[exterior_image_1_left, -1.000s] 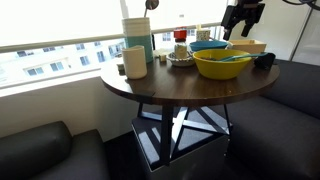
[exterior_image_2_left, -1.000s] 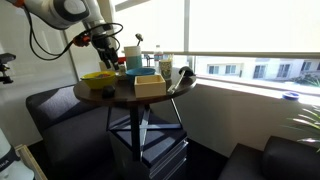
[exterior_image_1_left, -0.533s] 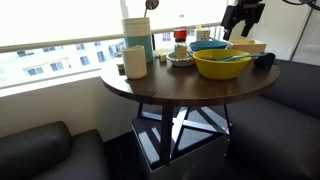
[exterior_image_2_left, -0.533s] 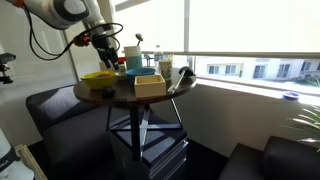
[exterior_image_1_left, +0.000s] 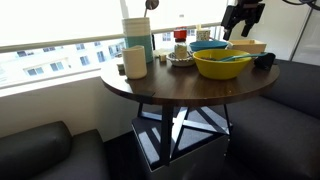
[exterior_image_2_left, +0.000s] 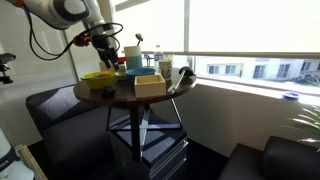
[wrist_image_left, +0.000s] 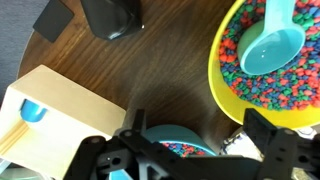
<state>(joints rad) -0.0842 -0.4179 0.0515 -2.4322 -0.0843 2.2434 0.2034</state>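
My gripper (exterior_image_1_left: 240, 16) (exterior_image_2_left: 104, 42) hangs above the round dark wooden table (exterior_image_1_left: 170, 95), apart from everything on it. In the wrist view the gripper (wrist_image_left: 200, 132) is open, with nothing between its fingers. Right under it sits a teal bowl (wrist_image_left: 172, 140) (exterior_image_1_left: 208, 46) of coloured beads. Beside that is a yellow bowl (wrist_image_left: 262, 70) (exterior_image_1_left: 220, 64) (exterior_image_2_left: 98, 78), also full of coloured beads, with a teal scoop (wrist_image_left: 268, 48) lying in it. A pale wooden box (wrist_image_left: 55, 112) (exterior_image_1_left: 249, 46) stands on the other side of the teal bowl.
A black object (wrist_image_left: 110, 16) (exterior_image_1_left: 264, 60) lies near the table edge. A cream mug (exterior_image_1_left: 135, 62) and a tall teal canister (exterior_image_1_left: 138, 38) stand by the window side. The wooden box (exterior_image_2_left: 150, 86) sits near the edge in an exterior view. Dark sofas (exterior_image_1_left: 40, 150) surround the table.
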